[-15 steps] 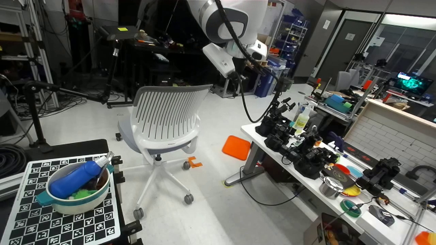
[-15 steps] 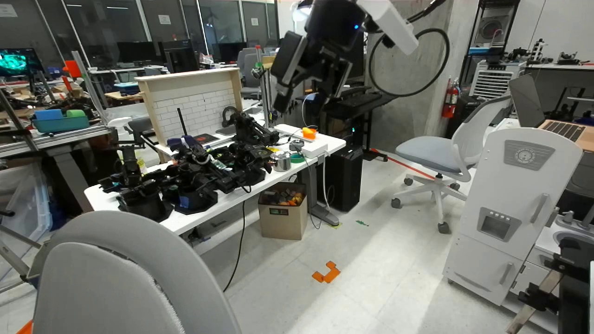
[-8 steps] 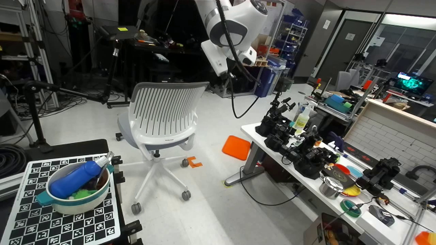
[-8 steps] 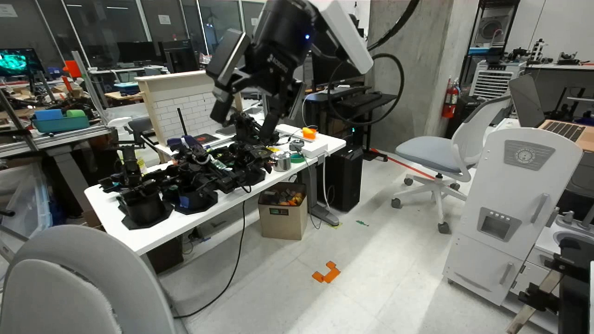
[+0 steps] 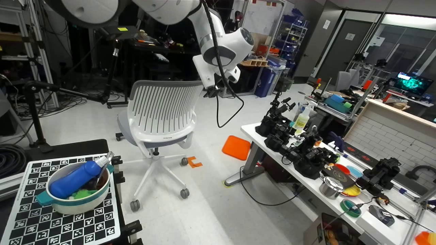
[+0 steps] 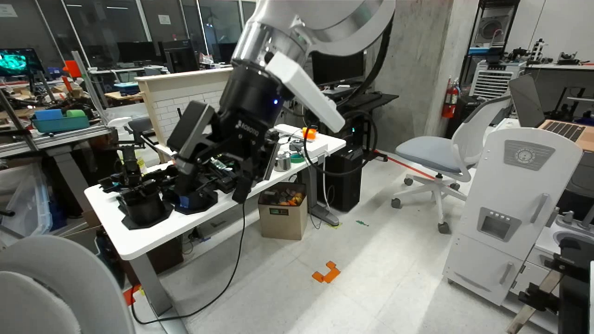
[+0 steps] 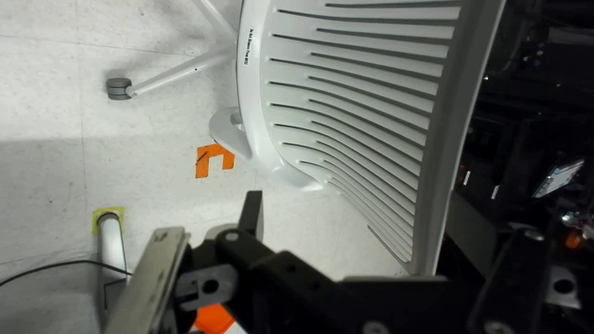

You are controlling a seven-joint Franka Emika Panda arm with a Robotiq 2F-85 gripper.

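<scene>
Since spread wide at the jaws, can mark black two-fingered metal gripper (image 6: 212, 192) as pinching nothing. Nearest it, find white plastic chair (image 7: 357, 104) with slatted, grey-topped back, standing upright on pale tiled floor (image 7: 41, 111). With so much hidden behind gripper in wrist view, can't tell whether touching or merely near at back's upper corner. Would judge approach done, any hold on chair left undone. Past chair, down on floor, see U-shaped orange tape (image 7: 203, 160). Farther off, spot flat orange square (image 5: 236, 147), then, in both exterior views, white rectangular table (image 6: 117, 241) carrying black jointed arms (image 6: 144, 202).
</scene>
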